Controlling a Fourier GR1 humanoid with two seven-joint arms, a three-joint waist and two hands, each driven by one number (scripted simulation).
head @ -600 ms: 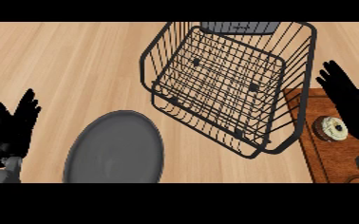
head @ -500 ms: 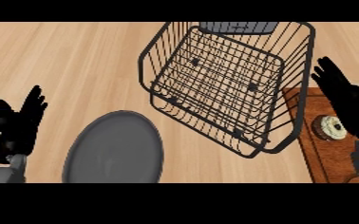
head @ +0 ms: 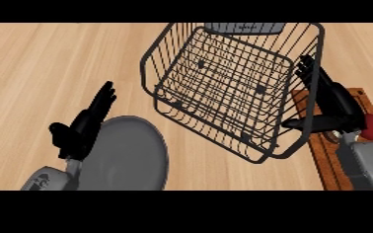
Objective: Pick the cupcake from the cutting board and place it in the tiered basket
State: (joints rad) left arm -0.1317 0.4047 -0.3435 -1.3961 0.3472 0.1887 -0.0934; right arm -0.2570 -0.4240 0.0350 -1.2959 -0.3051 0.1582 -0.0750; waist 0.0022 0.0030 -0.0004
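Observation:
The black wire tiered basket stands tilted in the middle and right of the counter. A brown cutting board lies at the right edge, partly under the basket's corner. My right hand is open above the board, fingers straight and pointing up along the basket's right side, thumb out to the left. It covers the spot where the cupcake sat, so the cupcake is hidden. My left hand is open at the lower left, fingers straight, over the left rim of a grey plate.
A grey flat piece sits at the basket's far top edge. Bare wooden counter stretches to the left and behind the plate. A small red bit shows at the right edge beside my right wrist.
My left hand has risen and moved right, onto the plate's edge. My right hand has come left over the board, and the cupcake is now covered.

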